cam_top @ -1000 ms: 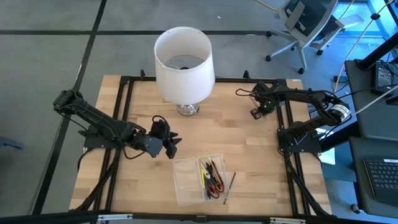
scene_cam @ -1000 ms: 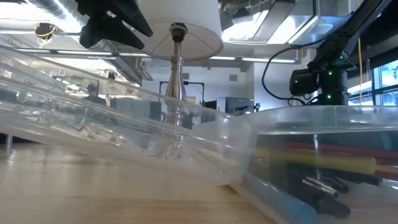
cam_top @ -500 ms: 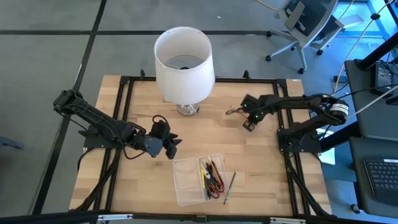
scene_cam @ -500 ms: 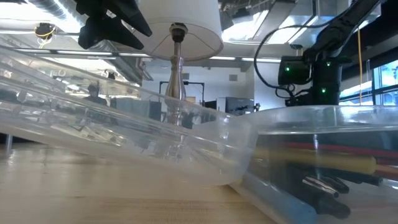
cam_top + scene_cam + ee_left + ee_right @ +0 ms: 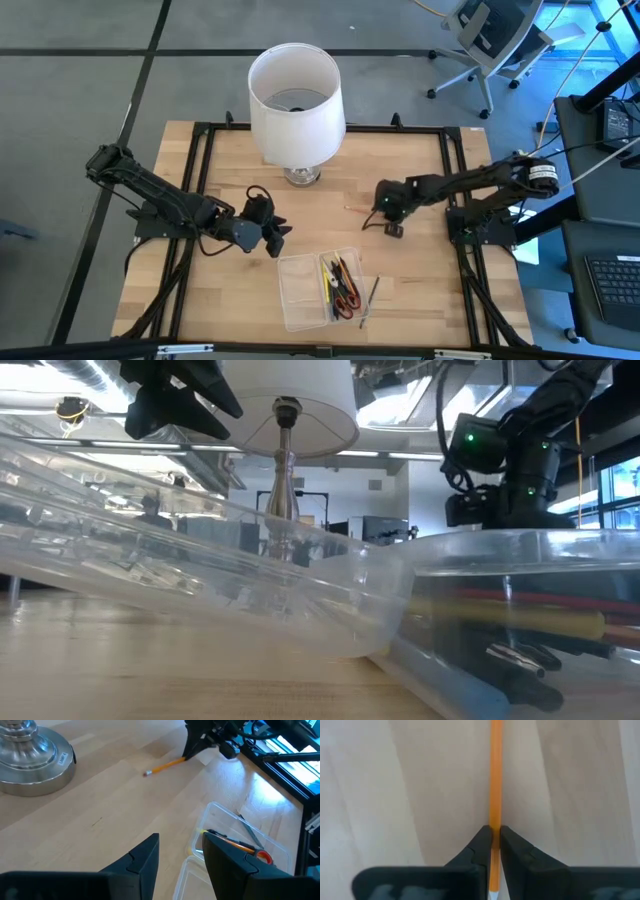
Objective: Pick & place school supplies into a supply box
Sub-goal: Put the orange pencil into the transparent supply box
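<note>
Right pincer [image 5: 495, 837] clamped on thin orange pencil [image 5: 495, 775], which is held just over wooden counter [image 5: 410, 290] centre-right of high view, above clear shallow plastic supply box [image 5: 300, 300]. Lift straight, keep the grip centred, then carry down-frame to the box. Left pincer [image 5: 180, 852] apart, idle centre-left. Pencil barely visible from above; box contents blurred low.

In the right wrist view the orange pencil [image 5: 495, 780] runs off the top picture edge, and its pale end piece shows at the bottom, while in the low view the supply box [image 5: 520, 620] is cut by the right edge and its clear wall blurs the pens [image 5: 520, 622] inside.
</note>
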